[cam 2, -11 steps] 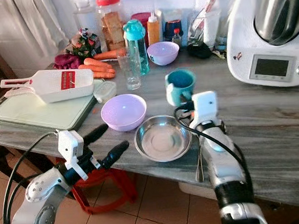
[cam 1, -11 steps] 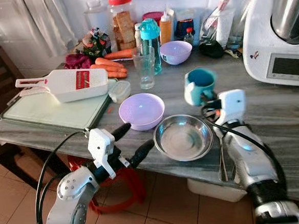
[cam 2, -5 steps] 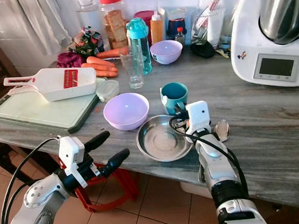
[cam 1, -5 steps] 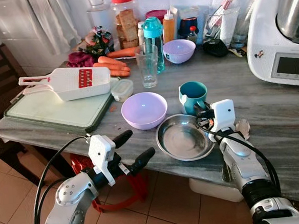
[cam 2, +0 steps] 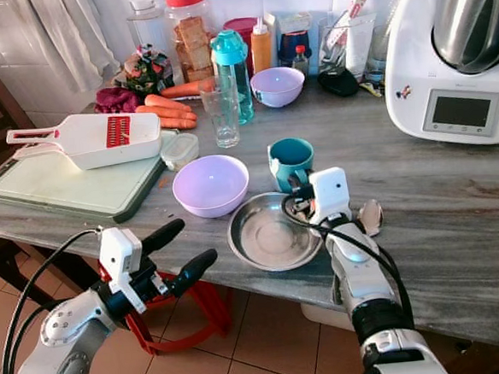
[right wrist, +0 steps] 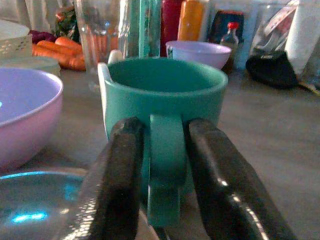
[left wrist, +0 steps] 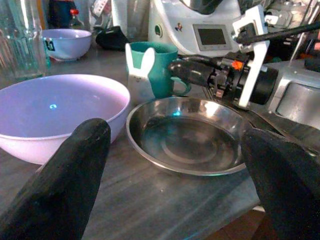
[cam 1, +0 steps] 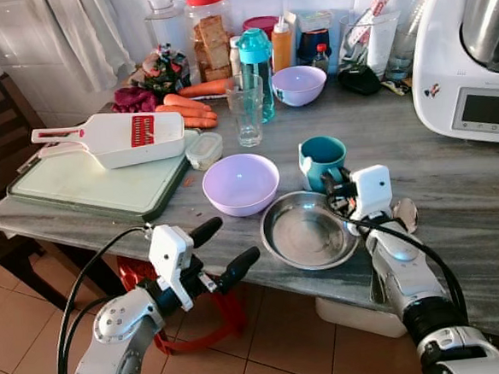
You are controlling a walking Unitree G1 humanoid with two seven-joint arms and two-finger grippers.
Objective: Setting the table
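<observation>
Change: right gripper [right wrist: 162, 150] pulled back toward table edge with mug [cam 1: 323, 160] over the last second; mug was further back and higher, now standing just behind steel bowl [cam 1: 307, 231]; hardly any shift in the last half second.
Mug position: upright on grey table [cam 1: 480, 179], touching or just behind far rim of steel bowl, right of lilac bowl [cam 1: 240, 182]; white rabbit-ear piece on its left side.
Key relation: mug handle points straight back at right wrist, vertical strip sitting between the two black fingers [right wrist: 120, 165]; mug body directly ahead of gripper, along finger axis.
Right grip: fingers flank handle closely, slightly open with small gaps beside it; judged released, not clamped on handle.
Left gripper [cam 1: 222, 251]: fingers spread wide, holding nothing, hovering off the front table edge, aimed at lilac bowl and steel bowl.
Nearer arm: right, already at mug; left well apart from it.
Spoon [cam 1: 405, 213]: lying just right of right wrist, on table.
Next move (judgement): back straight out along handle line; sideways pull would tip mug into steel bowl.
</observation>
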